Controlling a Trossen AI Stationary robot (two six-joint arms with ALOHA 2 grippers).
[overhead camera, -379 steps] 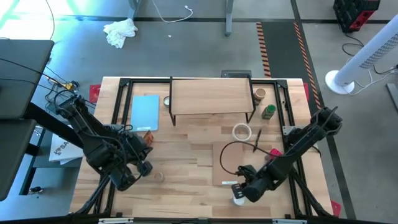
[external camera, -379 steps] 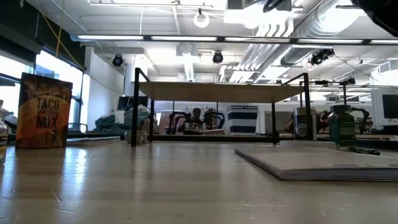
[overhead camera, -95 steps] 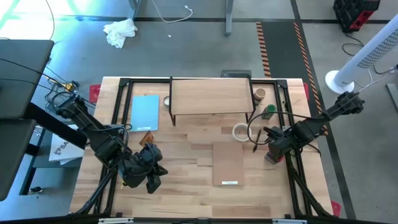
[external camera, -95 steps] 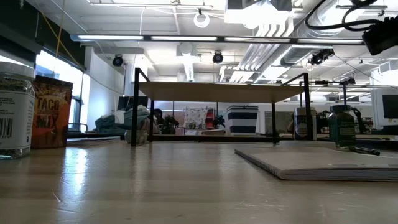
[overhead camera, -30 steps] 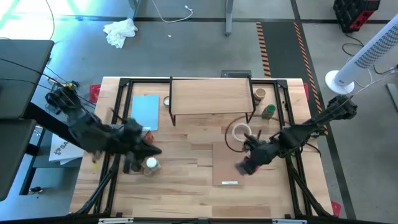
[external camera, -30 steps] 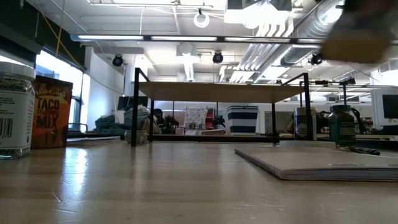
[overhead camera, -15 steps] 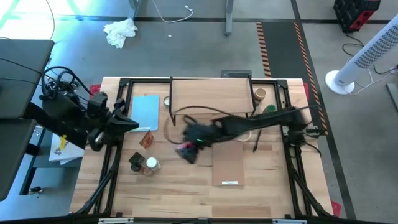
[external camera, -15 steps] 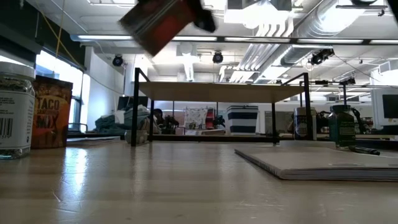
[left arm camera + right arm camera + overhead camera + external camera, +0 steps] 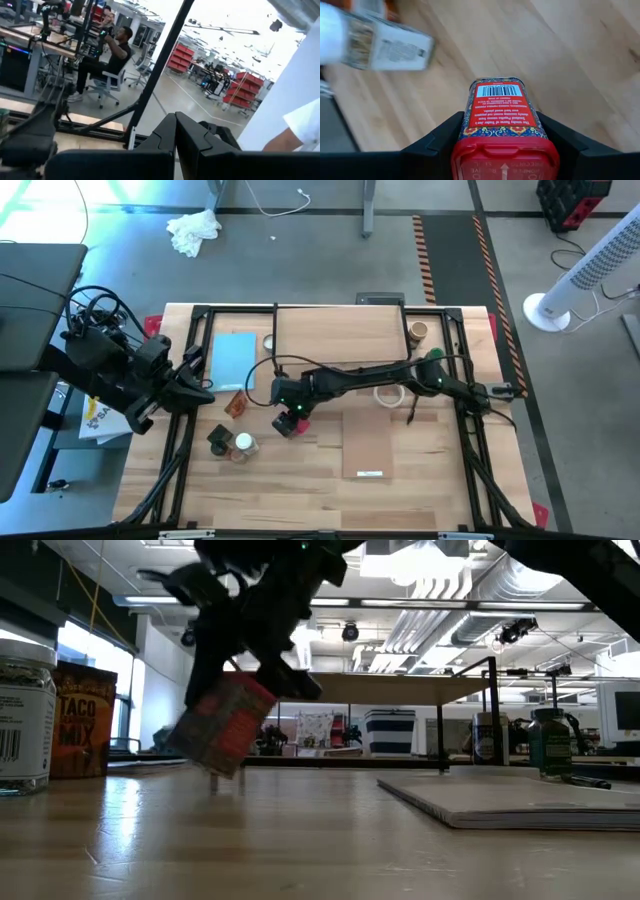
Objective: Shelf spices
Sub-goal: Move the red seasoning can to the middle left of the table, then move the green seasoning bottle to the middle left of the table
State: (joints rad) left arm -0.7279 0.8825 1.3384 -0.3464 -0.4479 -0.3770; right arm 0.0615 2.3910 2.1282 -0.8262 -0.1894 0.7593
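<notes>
My right gripper (image 9: 288, 420) reaches far across to the table's left half, shut on a red spice tin (image 9: 501, 105) with a red cap. The tin (image 9: 222, 727) shows tilted low over the wood. Just left of it stand a white-topped jar (image 9: 243, 445) and a dark-topped one (image 9: 218, 440) on their bases. A green-topped jar (image 9: 432, 360) and a tan-topped one (image 9: 418, 331) stand by the right end of the shelf (image 9: 340, 335). My left gripper (image 9: 205, 383) is shut with nothing in it, off the table's left edge. My right gripper pinches the tin between its two fingers (image 9: 437, 142), on its two opposite sides just below the cap (image 9: 468, 125). The fingers slant down from the table's right. The tin is tilted, base end lowest (image 9: 213, 772); whether it touches the wood, I cannot tell.
A taco mix packet (image 9: 236, 402) and a light-blue pad (image 9: 233, 360) lie left of the shelf. A white tape ring (image 9: 388, 393) and a thin pale board (image 9: 367, 442) lie right of centre. Black frame rails (image 9: 190, 350) run along the table's sides.
My right gripper has swept from the table's right half toward its left and sunk, carrying the red tin, which now tilts low over the wood. My left gripper has pulled back from the two jars toward the left edge, risen and rolled; the jars stay standing.
</notes>
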